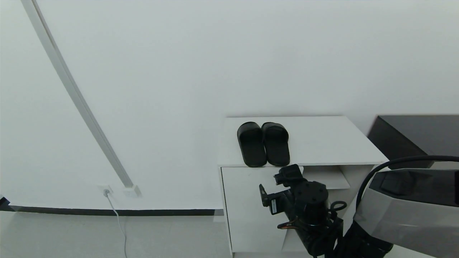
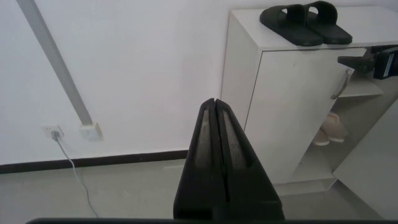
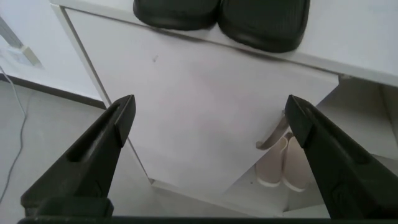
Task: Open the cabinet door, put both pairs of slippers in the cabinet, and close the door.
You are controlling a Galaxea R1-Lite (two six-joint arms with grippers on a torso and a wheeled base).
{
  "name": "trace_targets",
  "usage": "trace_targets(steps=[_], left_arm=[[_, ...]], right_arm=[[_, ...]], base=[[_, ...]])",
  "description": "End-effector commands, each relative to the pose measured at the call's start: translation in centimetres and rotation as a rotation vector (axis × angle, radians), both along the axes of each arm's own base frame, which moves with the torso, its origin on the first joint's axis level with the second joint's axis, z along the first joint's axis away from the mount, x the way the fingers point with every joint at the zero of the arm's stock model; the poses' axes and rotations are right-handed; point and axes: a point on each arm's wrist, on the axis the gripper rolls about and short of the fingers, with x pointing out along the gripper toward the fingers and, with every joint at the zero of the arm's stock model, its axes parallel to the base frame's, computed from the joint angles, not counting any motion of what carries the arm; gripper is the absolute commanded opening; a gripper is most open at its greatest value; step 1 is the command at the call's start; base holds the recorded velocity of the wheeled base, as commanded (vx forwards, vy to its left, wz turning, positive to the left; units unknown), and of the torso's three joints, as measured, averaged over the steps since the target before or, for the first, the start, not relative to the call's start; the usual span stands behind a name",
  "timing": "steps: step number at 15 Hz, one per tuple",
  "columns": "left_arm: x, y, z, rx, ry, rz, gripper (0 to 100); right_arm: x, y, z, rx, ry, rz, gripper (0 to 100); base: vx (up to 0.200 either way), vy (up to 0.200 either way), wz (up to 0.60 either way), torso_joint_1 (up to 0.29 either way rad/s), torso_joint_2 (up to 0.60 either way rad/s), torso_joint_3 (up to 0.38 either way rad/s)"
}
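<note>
A pair of black slippers lies side by side on top of the white cabinet, heels at its front edge. The cabinet's left door is closed; the right half stands open, showing a shelf. A light-coloured pair of slippers stands inside, low down, beside the door's handle. My right gripper is open just in front of the door, below the black slippers. My left gripper is shut and empty, well away from the cabinet's left side.
A white wall runs behind, with a slanted cable duct, a socket and a hanging cord to the left of the cabinet. A dark table stands at the right. Open floor lies to the left.
</note>
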Motion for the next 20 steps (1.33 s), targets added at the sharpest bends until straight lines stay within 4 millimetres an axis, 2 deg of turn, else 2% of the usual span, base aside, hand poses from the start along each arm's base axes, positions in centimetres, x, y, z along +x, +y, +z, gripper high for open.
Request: trace_targets(steps=[1, 2, 4, 7, 9, 14, 16, 18, 20], left_arm=[[0.0, 0.0, 0.0, 0.0, 0.0, 0.0, 0], [0.0, 0.0, 0.0, 0.0, 0.0, 0.0, 0], [0.0, 0.0, 0.0, 0.0, 0.002, -0.003, 0], [0.0, 0.0, 0.0, 0.0, 0.0, -0.003, 0], [0.0, 0.0, 0.0, 0.0, 0.0, -0.004, 0], [0.0, 0.0, 0.0, 0.0, 0.002, -0.004, 0], [0.0, 0.0, 0.0, 0.0, 0.002, -0.003, 0], [0.0, 0.0, 0.0, -0.002, 0.002, -0.003, 0], [0.0, 0.0, 0.0, -0.003, 0.002, -0.001, 0]], right_arm=[[0.1, -0.1, 0.6, -0.001, -0.031, 0.002, 100], [0.1, 0.0, 1.2, -0.002, -0.056, 0.005, 100], [0.5, 0.4, 4.1, 0.002, -0.067, 0.015, 100], [1.2, 1.3, 8.1, 0.049, 0.079, -0.005, 100], [1.2, 2.1, 9.5, 0.096, 0.143, -0.02, 100], [1.4, 2.3, 8.8, 0.096, 0.158, -0.028, 100], [1.8, 2.2, 7.8, 0.085, 0.176, -0.04, 100], [2.2, 2.3, 5.5, 0.086, 0.167, -0.046, 100], [2.9, 2.4, 4.3, 0.091, 0.135, -0.047, 100]], base=[[0.0, 0.0, 0.0, 0.09, -0.2, -0.085], [0.0, 0.0, 0.0, 0.032, -0.07, -0.032], [0.0, 0.0, 0.0, 0.0, 0.0, 0.0], [0.0, 0.0, 0.0, 0.0, 0.0, 0.0], [0.0, 0.0, 0.0, 0.0, 0.0, 0.0], [0.2, 0.0, 0.0, 0.0, -0.01, 0.002], [0.2, 0.0, 0.0, 0.015, 0.0, -0.002], [0.2, 0.0, 0.0, 0.007, 0.0, 0.0], [0.0, 0.0, 0.0, 0.0, 0.0, 0.0]])
